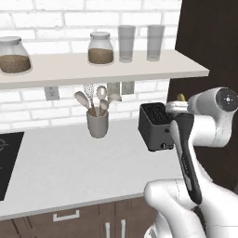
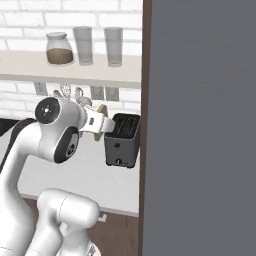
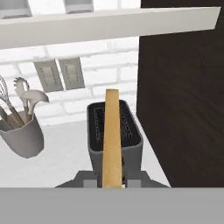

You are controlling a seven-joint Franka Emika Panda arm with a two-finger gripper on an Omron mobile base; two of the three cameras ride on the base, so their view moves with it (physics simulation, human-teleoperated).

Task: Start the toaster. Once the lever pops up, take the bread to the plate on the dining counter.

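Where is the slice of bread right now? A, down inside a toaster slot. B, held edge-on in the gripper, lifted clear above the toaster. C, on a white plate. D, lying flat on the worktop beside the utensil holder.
B: in the hand view the bread stands edge-on between the gripper fingertips, above the toaster, whose slots are empty.

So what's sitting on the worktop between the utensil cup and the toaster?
Nothing: in the left base view, bare white worktop separates the utensil cup from the toaster.
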